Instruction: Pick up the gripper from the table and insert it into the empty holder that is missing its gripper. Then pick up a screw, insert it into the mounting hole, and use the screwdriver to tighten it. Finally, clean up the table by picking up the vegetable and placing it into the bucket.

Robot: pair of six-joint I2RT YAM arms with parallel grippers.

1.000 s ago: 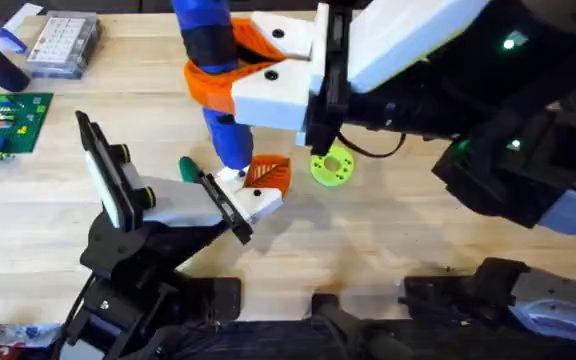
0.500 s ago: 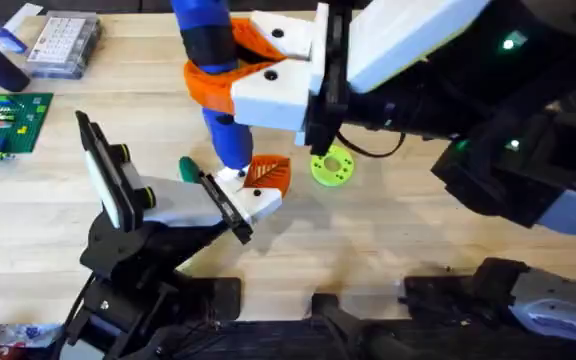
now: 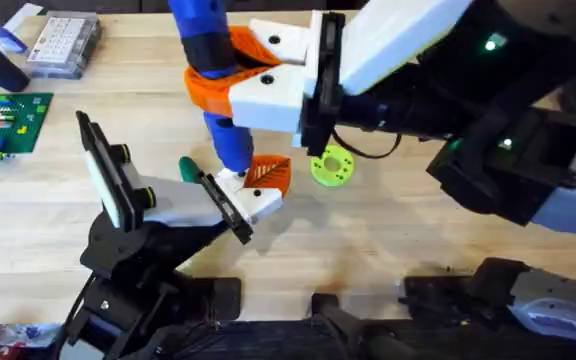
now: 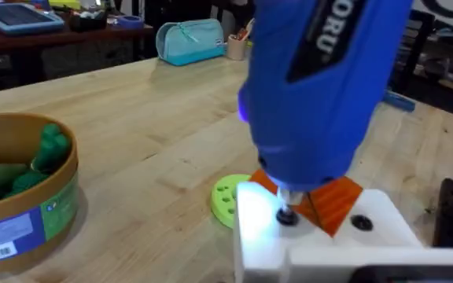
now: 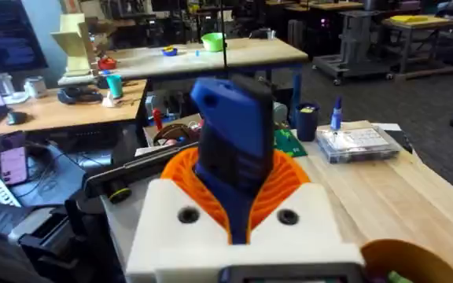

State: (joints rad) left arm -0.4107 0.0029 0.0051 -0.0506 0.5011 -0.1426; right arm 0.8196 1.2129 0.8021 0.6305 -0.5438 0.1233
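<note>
Seen from overhead, the right gripper point(image 3: 230, 75), large in the upper middle of the frame, has its orange-padded jaws pinching the blue screwdriver point(image 3: 208, 70), which stands nearly upright with its tip coming down onto the white holder point(image 3: 248, 200) just below the centre. The left gripper point(image 3: 230, 208) reaches in from the lower left and that holder is part of one of its own jaws, held above the wooden worktop point(image 3: 388, 240). The orange gripper piece point(image 3: 268, 173) sits in the holder just beside the tip, and a lime-green disc point(image 3: 332, 166) lies close to its right. In the left wrist view, the screwdriver fills the upper middle, its tip meeting a small dark screw point(image 4: 287, 217) in the top face of the white holder, with the orange piece just behind it and a second dark hole point(image 4: 360, 222) to the right. A round bucket point(image 4: 49, 216) at the left edge already shows green vegetables point(image 4: 22, 165) inside. In the right wrist view, the blue screwdriver body rises from between the orange pads at the middle of the frame. The step in hand appears to be tightening the screw. Doing it well calls for keeping the tool square over the screw head with steady downward pressure, while the left arm keeps the holder from twisting or sliding.
</note>
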